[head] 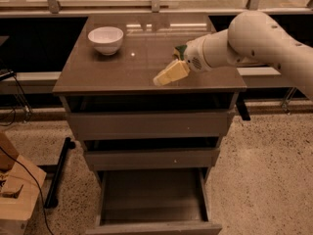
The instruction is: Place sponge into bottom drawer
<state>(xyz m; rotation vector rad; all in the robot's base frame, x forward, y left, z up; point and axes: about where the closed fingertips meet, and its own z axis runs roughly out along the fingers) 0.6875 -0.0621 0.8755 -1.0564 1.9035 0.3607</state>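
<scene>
Trouble: the gripper (170, 73), open or closed I cannot tell, is near the sponge (180, 50) and might knock it away.

Arm (254, 38) enters from the view's right side, wrist pitched down-left. Yellowish gripper (171, 73) sits low over cabinet top (112, 72), near its front edge.

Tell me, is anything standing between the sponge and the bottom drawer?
Nothing visible does: the bottom drawer is pulled out beyond the upper drawers. The gripper is over the cabinet top, beside the sponge.
</scene>
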